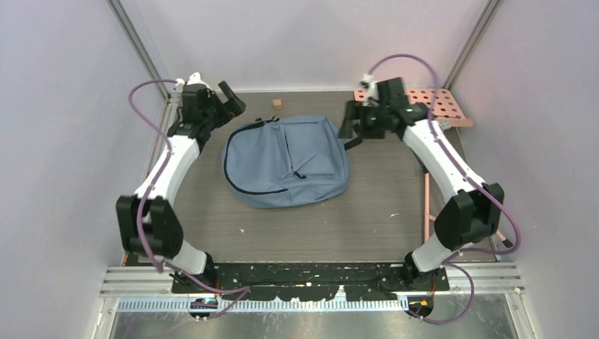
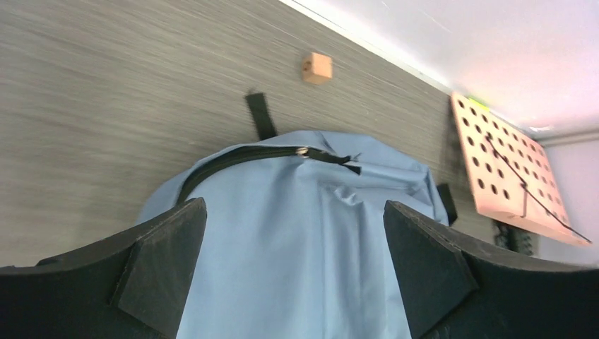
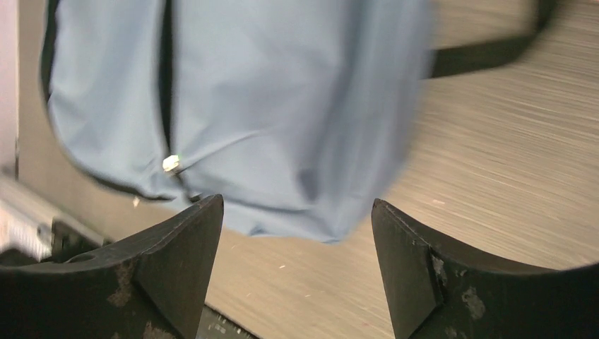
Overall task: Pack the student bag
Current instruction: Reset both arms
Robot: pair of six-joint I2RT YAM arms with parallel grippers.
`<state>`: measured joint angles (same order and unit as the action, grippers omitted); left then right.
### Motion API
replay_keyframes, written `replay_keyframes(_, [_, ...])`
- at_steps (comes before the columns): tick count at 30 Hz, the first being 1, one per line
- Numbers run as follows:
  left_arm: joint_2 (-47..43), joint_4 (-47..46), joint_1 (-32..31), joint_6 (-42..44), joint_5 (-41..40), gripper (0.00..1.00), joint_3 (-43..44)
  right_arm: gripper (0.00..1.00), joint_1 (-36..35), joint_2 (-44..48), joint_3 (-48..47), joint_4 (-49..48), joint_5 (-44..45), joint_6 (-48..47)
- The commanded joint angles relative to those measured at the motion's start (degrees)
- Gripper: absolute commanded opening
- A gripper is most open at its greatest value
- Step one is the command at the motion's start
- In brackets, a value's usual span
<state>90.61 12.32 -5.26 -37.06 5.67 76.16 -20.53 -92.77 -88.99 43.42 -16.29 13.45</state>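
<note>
Both tools wide, holding nothing: left tool (image 1: 227, 101), right tool (image 1: 351, 120) | bag (image 1: 288, 161) flat mid-desk, zips look shut | packed or still waiting, can't tell

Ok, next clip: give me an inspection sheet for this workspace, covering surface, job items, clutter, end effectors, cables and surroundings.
Surface: grey wood-grain table, a few pale specks on it.
Job's things: blue backpack lying flat mid-table, zippers look closed; no items to pack seen.
Clutter: small wooden cube near the far edge; pegboard at the far right corner.
End effectors: left end effector open, holding nothing, at the backpack's far left corner; right end effector open, holding nothing, at its far right side.
Cables: purple cable looped along each arm, off the table.
Surroundings: plain pale walls on three sides, metal rail at the near edge.
</note>
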Motion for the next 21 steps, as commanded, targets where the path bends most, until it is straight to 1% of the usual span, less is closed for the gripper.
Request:
replay_keyframes(1, [-12.3, 7.0, -0.1, 5.1, -17.3, 1.0, -5.6, 0.83, 12.8, 8.0, 5.5, -4.2, 5.4, 2.1])
replay_keyframes(2, [-14.8, 8.4, -0.1, 5.6, -19.4, 1.0, -6.6, 0.83, 16.1, 10.3, 7.1, -5.5, 7.2, 2.2])
replay_keyframes(4, [-20.1, 11.5, -0.1, 6.7, -21.7, 1.0, -8.3, 0.83, 20.0, 14.4, 9.4, -7.7, 10.7, 1.9])
replay_keyframes(6, [-24.3, 13.4, -0.1, 6.9, -22.8, 1.0, -10.0, 0.83, 22.0, 19.1, 12.4, -11.6, 14.9, 0.8])
replay_keyframes(7, [-26.3, 13.9, -0.1, 6.7, -23.1, 1.0, -11.1, 0.86, 22.2, 20.7, 13.8, -13.1, 18.6, -0.1])
replay_keyframes(10, [-32.3, 14.2, -0.1, 6.2, -23.4, 1.0, -14.1, 0.94, 22.5, 28.6, 21.7, -21.1, 22.9, -1.2])
replay_keyframes(11, [-33.6, 14.2, -0.1, 5.8, -23.5, 1.0, -14.9, 0.94, 22.5, 29.9, 24.6, -22.3, 24.0, -1.0])
replay_keyframes(13, [-35.4, 14.2, -0.1, 5.7, -23.4, 1.0, -16.3, 0.95, 22.7, 33.5, 27.8, -24.4, 24.4, -0.7])
replay_keyframes(15, [-36.4, 14.5, -0.1, 5.9, -23.4, 1.0, -16.6, 0.95, 22.6, 35.0, 29.6, -24.9, 24.5, 0.2])
replay_keyframes(21, [-37.3, 17.0, -0.1, 6.9, -24.6, 1.0, -15.7, 0.95, 22.6, 36.6, 31.1, -24.9, 24.9, 0.8])
